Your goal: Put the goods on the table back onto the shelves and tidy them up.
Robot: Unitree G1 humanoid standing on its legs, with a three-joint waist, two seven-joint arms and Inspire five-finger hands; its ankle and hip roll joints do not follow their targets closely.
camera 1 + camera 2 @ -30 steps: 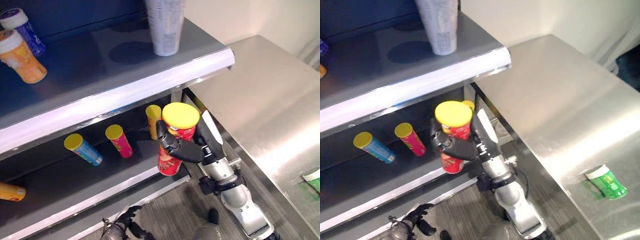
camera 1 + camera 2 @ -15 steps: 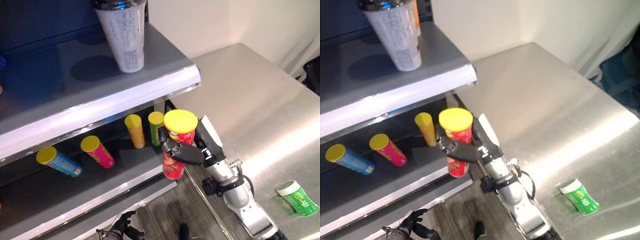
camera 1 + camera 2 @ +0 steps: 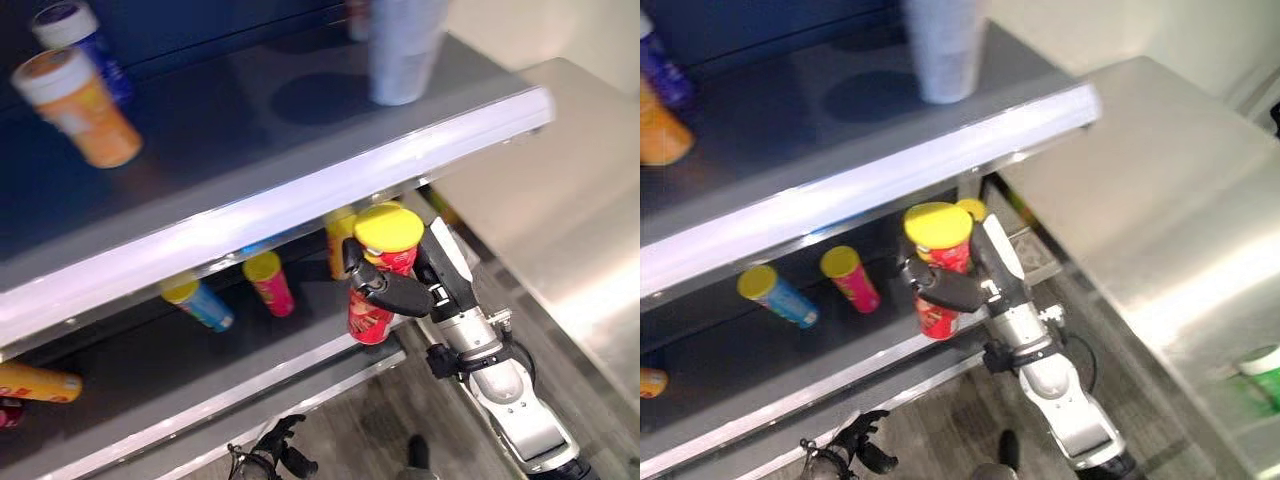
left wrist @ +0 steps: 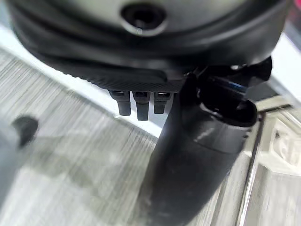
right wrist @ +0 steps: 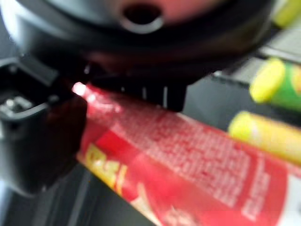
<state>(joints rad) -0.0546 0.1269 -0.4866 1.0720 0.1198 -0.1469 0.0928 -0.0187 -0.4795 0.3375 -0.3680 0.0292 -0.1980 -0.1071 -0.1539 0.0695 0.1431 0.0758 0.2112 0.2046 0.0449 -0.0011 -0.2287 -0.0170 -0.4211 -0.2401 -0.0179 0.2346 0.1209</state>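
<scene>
The right hand [image 3: 395,292] kept its fingers curled around the red chip can [image 3: 380,285], now nearer the lower shelf [image 3: 200,385], so shelving looked imminent.

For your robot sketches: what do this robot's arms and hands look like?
The right arm is silver-grey, built of rounded segments with dark joints between them. Its hand is black with dark fingers and a white cover on the back. The left hand is also a dark, glossy bulk with short black fingers.
</scene>
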